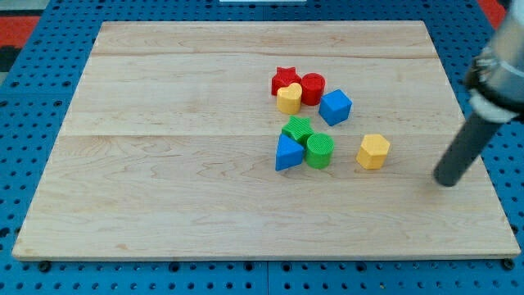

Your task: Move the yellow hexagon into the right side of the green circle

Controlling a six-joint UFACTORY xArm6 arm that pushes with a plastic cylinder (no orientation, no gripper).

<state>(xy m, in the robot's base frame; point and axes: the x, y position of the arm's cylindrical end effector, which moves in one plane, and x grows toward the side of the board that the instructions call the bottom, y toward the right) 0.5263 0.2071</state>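
Note:
The yellow hexagon lies on the wooden board, right of centre. The green circle stands a short gap to its left. My tip is on the board to the right of the yellow hexagon and slightly lower, well apart from it. The dark rod slopes up to the view's right edge.
A blue triangle touches the green circle's left side, with a green star just above them. Further up are a red star, a yellow heart, a red cylinder and a blue cube. The board's right edge is close to my tip.

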